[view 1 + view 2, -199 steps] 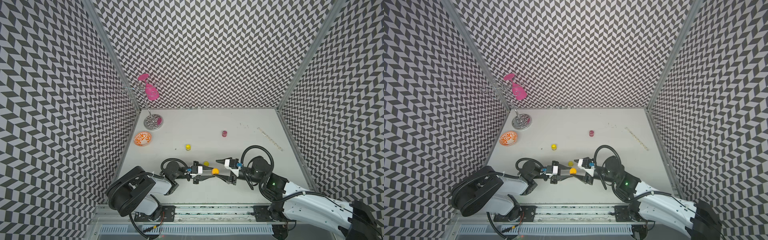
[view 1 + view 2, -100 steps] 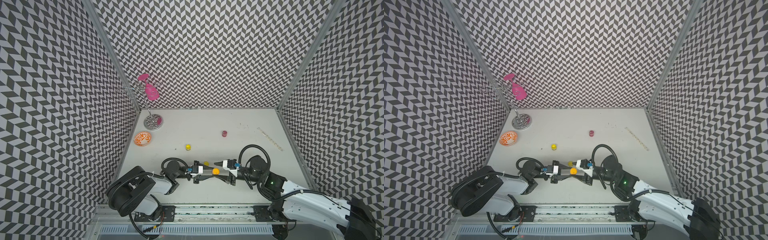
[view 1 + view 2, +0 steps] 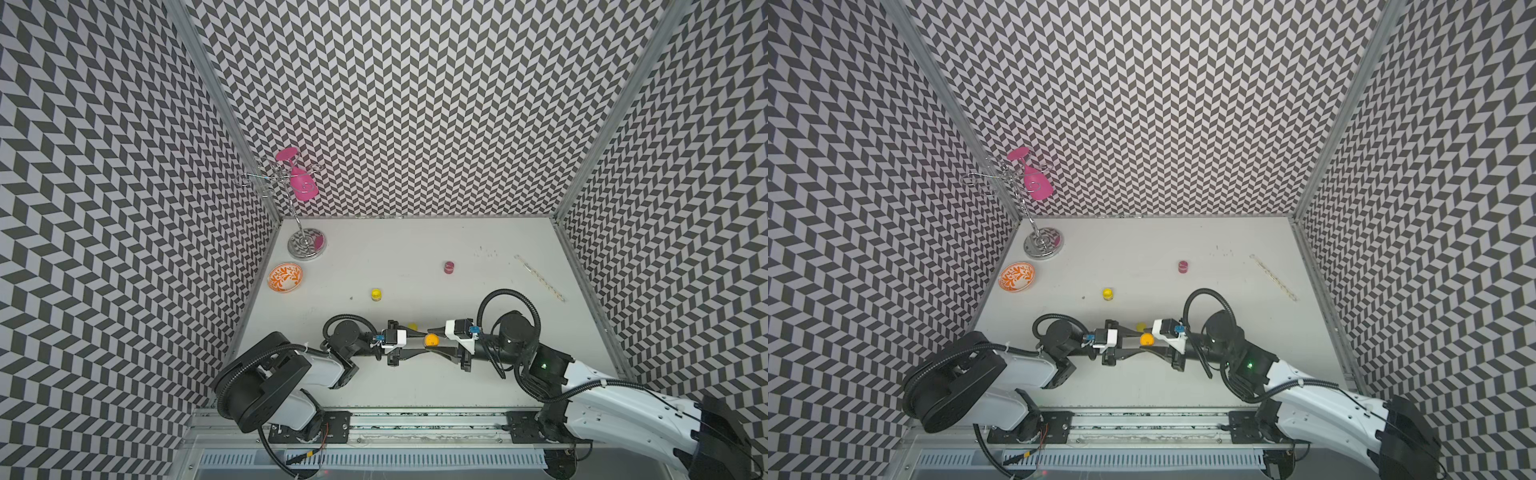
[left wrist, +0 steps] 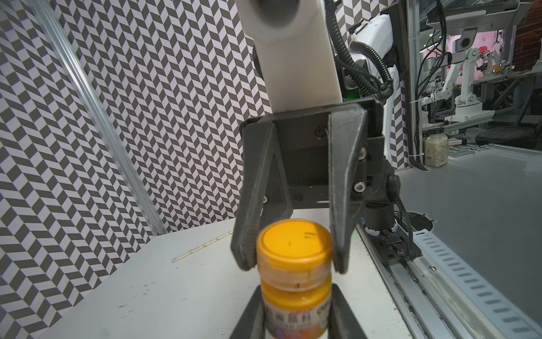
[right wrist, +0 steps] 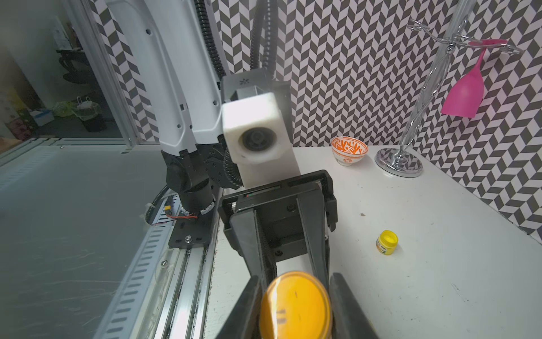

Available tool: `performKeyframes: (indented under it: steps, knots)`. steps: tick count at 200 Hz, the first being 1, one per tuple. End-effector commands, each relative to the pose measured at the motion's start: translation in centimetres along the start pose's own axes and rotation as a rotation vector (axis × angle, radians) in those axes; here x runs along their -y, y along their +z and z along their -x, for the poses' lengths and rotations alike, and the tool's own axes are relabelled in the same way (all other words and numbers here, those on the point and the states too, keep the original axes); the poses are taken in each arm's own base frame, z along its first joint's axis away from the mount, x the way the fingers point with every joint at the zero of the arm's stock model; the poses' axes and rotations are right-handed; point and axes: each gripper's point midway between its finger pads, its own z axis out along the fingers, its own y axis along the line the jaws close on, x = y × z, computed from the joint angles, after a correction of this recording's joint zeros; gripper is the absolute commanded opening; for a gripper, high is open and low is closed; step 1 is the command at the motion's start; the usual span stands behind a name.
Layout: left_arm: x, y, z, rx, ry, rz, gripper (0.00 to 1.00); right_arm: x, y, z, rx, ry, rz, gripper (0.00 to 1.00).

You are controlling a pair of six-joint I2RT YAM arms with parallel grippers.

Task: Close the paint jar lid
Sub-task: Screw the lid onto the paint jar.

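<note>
A small orange paint jar (image 4: 296, 308) is held up well above the table, with its orange lid (image 4: 294, 249) sitting on top. It shows as an orange dot (image 3: 432, 340) (image 3: 1146, 339) in both top views, between the two grippers. My left gripper (image 4: 296, 293) (image 3: 424, 343) reaches in from the left and is shut on the jar's body. My right gripper (image 5: 294, 281) (image 3: 438, 342) comes from the right, its fingers (image 4: 340, 252) pressed on both sides of the lid (image 5: 296, 305).
A yellow jar (image 3: 376, 294) (image 5: 386, 242) stands farther back, and a yellow piece (image 3: 412, 326) peeks out behind the left gripper. A dark red jar (image 3: 449, 267), an orange bowl (image 3: 285, 277), a glass stand (image 3: 306, 245) with a pink glass (image 3: 303, 185), and a thin stick (image 3: 539, 277) lie beyond.
My right gripper has slid left over the jar and its jaws have closed in on the lid. The left gripper and jar have stayed put.
</note>
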Motion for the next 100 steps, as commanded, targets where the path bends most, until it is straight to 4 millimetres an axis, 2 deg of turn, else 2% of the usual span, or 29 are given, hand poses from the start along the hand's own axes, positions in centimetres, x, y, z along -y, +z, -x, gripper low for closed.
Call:
performKeyframes:
  steps: [1, 33, 67, 100]
  knots:
    - [-0.8, 0.2, 0.8, 0.020, 0.029, 0.031, 0.26, 1.2, 0.1, 1.1, 0.038, -0.001, -0.056, 0.21]
    - [-1.7, -0.4, 2.5, 0.056, 0.044, 0.108, 0.26, 1.8, 0.4, -0.1, 0.015, 0.038, -0.096, 0.18]
    - [-3.2, -1.0, 5.3, 0.114, 0.065, 0.245, 0.25, 2.3, 0.9, -1.2, 0.001, 0.113, -0.180, 0.18]
    - [-5.9, -2.2, 7.3, 0.133, 0.071, 0.461, 0.25, 3.2, 1.7, -2.9, -0.023, 0.236, -0.307, 0.17]
